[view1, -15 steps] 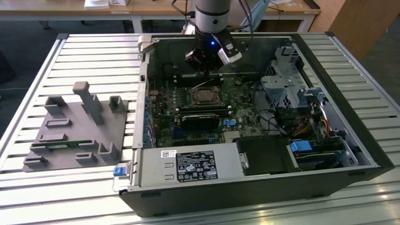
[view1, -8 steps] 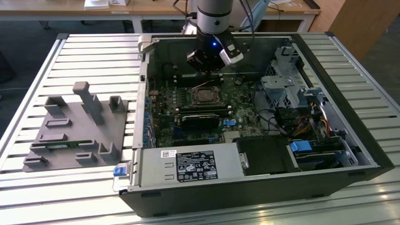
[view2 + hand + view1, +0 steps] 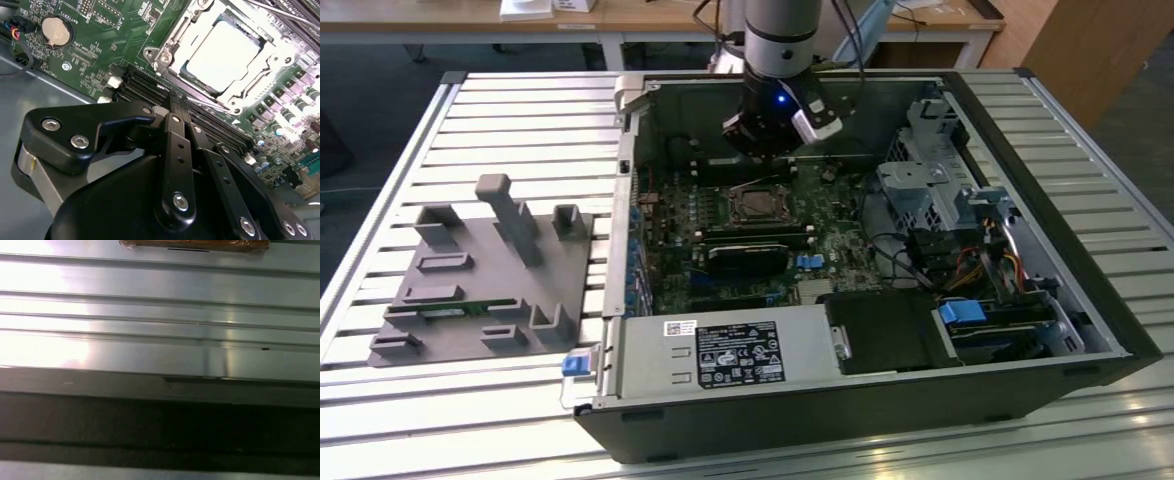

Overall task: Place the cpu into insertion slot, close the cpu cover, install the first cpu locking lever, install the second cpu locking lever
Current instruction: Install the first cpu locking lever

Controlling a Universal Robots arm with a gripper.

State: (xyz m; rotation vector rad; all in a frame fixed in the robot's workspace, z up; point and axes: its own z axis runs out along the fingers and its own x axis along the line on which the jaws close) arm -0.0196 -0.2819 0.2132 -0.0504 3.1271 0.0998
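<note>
The cpu [image 3: 224, 50] lies pale and flat in the insertion slot [image 3: 165, 50], a silver-rimmed socket on the green board. The cpu cover [image 3: 272, 62] is a thin silvery frame lying down around the chip's face. A thin metal rod [image 3: 280, 11] runs along one side of the socket; I cannot tell whether it is latched. My gripper [image 3: 173, 102] hovers just off the socket's edge, above the black memory slots [image 3: 145, 82], with its fingers shut and nothing held. In the exterior view the gripper [image 3: 767, 150] hangs inside the open case, just behind the socket [image 3: 754, 205].
A black heatsink-like block [image 3: 747, 258] sits just in front of the socket. Drive cages and cables [image 3: 947, 200] fill the case at the exterior view's right, and the power supply [image 3: 720, 355] is at the front. A grey fixture block [image 3: 480, 280] stands on the ribbed table.
</note>
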